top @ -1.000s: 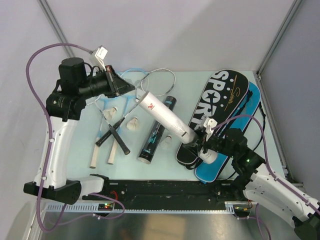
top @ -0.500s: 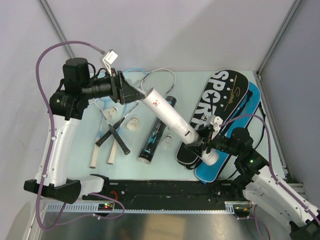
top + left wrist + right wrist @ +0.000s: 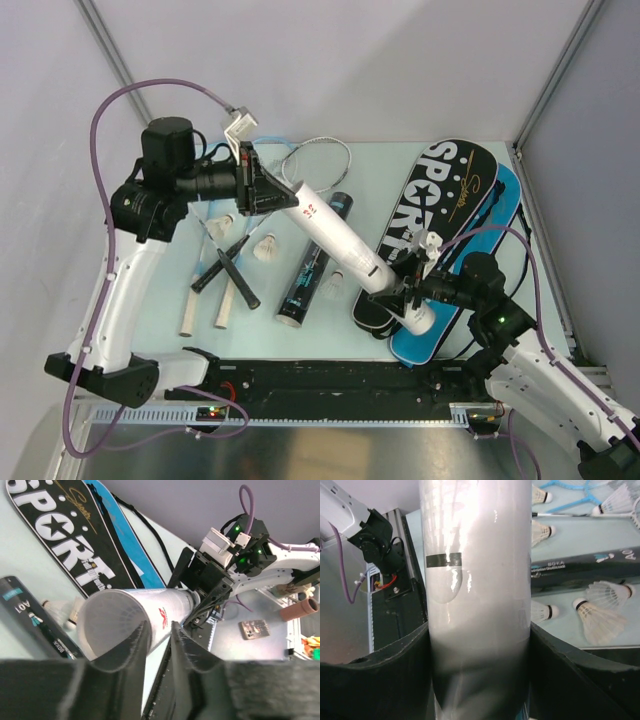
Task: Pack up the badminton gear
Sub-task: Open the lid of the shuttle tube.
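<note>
One long white plastic tube (image 3: 335,235) hangs slanted above the desk (image 3: 385,165), and one long black tube (image 3: 312,265) lies flat below it. Two racket-shaped bags lie stacked at the right: a black "SPORT" bag (image 3: 440,195) on top of a blue bag (image 3: 435,340). Four racket handles (image 3: 225,300) fan out at the left, two pale and two black.

The right gripper (image 3: 405,290) holds the white tube's lower end, a finger pressed to each side. The left gripper (image 3: 275,190) is at the tube's open upper end. Its jaws stand a little apart with the rim wall between them. Whether they pinch it I cannot tell.

The top view shows three small white feather shuttlecocks (image 3: 265,247). The right wrist view shows six, partly cut off by the tube. Only the left wrist view looks into the tube's mouth, and nothing can be made out inside.

The blue bag reaches the desk's right edge. The handles lie near the left edge. Bare desk lies at the far middle, between the racket heads and the bags.
</note>
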Controlling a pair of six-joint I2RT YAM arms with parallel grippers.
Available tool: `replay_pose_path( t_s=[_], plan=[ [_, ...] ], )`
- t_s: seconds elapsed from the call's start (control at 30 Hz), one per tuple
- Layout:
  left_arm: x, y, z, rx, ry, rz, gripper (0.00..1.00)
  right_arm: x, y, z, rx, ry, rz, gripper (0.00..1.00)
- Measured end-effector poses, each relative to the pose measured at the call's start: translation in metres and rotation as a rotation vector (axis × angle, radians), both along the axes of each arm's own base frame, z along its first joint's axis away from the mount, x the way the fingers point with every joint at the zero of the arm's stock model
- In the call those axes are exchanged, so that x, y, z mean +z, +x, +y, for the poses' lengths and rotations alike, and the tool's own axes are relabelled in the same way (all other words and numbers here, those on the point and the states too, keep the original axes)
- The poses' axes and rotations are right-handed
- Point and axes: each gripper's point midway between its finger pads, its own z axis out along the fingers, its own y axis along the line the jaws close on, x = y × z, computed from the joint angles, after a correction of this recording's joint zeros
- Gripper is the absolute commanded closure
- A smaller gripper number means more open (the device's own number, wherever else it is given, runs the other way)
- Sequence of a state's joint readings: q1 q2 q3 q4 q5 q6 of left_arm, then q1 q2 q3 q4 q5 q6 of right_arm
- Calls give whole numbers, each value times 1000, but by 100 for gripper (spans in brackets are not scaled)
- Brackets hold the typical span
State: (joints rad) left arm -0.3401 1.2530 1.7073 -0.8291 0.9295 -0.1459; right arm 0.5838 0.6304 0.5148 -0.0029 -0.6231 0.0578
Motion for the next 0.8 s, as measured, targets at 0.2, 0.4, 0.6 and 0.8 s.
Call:
replay_pose_path(
  t_s=[0.2, 0.4, 0.6, 0.8],
  plan=[
    [-2, 12, -3, 14, -3, 6, 100, -2, -2, -1, 14, 0, 24, 57],
    [-8, 26, 2, 76, -22, 130, 100, -1, 4, -6, -9, 5, 33, 57],
    [-6, 26, 5, 103, -42, 187, 100, 0, 3, -6, 4, 11, 33, 57],
    [-3, 26, 9, 127, -62, 234, 100, 1, 1, -6, 14, 16, 43, 57]
  ],
)
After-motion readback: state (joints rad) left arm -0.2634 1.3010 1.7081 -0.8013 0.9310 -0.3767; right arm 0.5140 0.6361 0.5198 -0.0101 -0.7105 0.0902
